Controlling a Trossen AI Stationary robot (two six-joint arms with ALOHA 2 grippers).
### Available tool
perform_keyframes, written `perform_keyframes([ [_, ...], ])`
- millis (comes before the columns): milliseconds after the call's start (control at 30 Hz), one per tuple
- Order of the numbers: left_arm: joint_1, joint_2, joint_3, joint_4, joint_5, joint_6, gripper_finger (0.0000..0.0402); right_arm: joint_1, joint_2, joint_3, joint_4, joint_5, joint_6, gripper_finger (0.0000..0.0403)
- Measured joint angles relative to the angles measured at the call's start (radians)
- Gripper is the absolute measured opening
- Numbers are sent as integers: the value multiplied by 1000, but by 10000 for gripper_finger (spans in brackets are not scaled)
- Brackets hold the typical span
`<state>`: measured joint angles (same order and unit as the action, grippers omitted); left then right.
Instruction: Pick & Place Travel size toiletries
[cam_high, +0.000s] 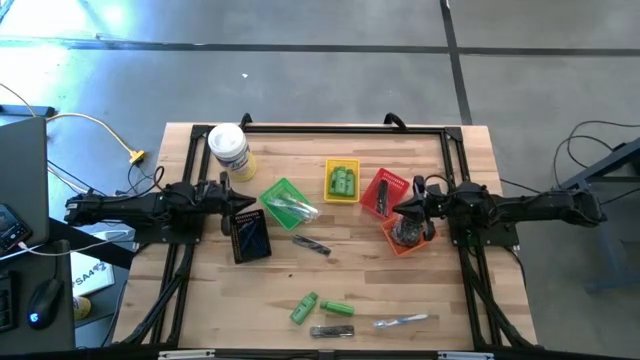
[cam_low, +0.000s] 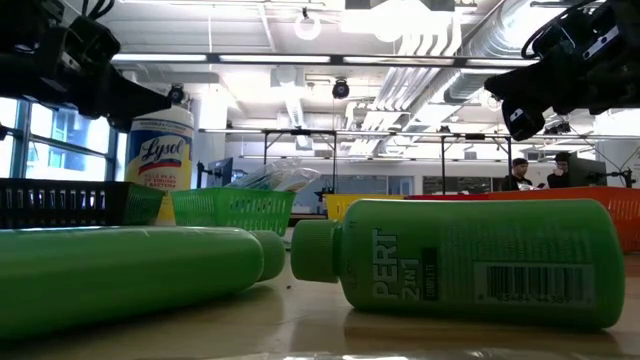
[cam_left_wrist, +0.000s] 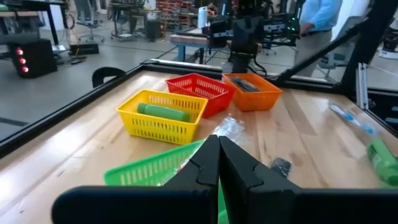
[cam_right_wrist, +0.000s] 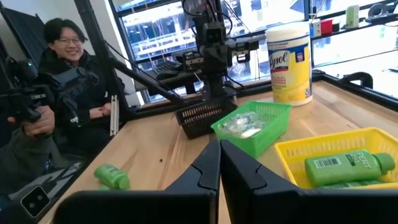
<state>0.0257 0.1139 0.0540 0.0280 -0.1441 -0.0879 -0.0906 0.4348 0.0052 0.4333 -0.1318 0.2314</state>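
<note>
Loose toiletries lie near the table's near edge: two green bottles, a dark piece and a clear-wrapped silvery piece. A dark stick lies mid-table. More green bottles lie in the yellow basket, and clear-wrapped pieces lie in the green basket. My left gripper hovers shut between the black and green baskets. My right gripper hovers shut over the orange basket, which holds dark items. Both hold nothing.
A white-lidded Lysol jar stands at the far left. The black basket, green basket, yellow basket and red basket sit in a row mid-table. A black frame rims the table. People sit beyond the table.
</note>
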Motion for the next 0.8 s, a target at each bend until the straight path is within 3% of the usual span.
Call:
perform_keyframes([
  [200, 1, 0, 0, 25, -160, -90, 0, 0, 41, 0, 55, 28, 9, 3],
  [367, 0, 0, 0, 25, -97, -3, 0, 0, 79, 0, 77, 26, 32, 3],
  [600, 0, 0, 0, 69, -129, 73, 0, 21, 144, 0, 99, 28, 34, 3],
  [800, 0, 0, 0, 137, -97, 96, 0, 79, 195, 0, 187, 48, 28, 3],
])
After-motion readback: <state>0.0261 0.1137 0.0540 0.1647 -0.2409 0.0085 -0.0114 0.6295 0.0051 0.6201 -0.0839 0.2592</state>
